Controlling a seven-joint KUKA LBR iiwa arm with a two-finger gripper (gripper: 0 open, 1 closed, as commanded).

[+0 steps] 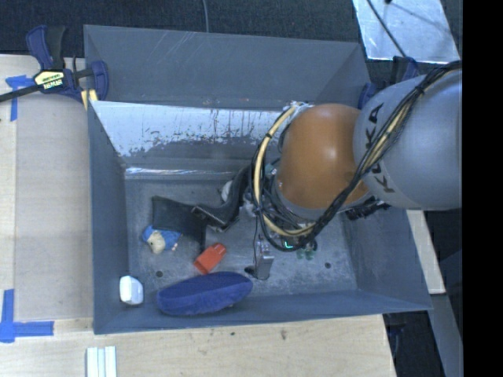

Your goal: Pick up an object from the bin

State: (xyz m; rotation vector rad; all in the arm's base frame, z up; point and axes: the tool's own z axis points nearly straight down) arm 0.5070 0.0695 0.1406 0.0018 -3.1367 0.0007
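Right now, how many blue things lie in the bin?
2: a big oval pad by the near wall, a small blue-and-cream piece at left; the arm may hide others.

1. The orange cover [322, 159] and cables of the arm hid the floor of the bin [110, 210] beneath them.
2. A white thing [230, 189] lay half hidden behind a black piece [177, 213].
3. The small blue and yellow thing [157, 239] was too small to identify.

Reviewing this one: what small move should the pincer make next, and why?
Probably a short shift toward the view's left, over the red block. The pincer hangs above bare bin floor, with that block the nearest thing and the blue oval pad close by.
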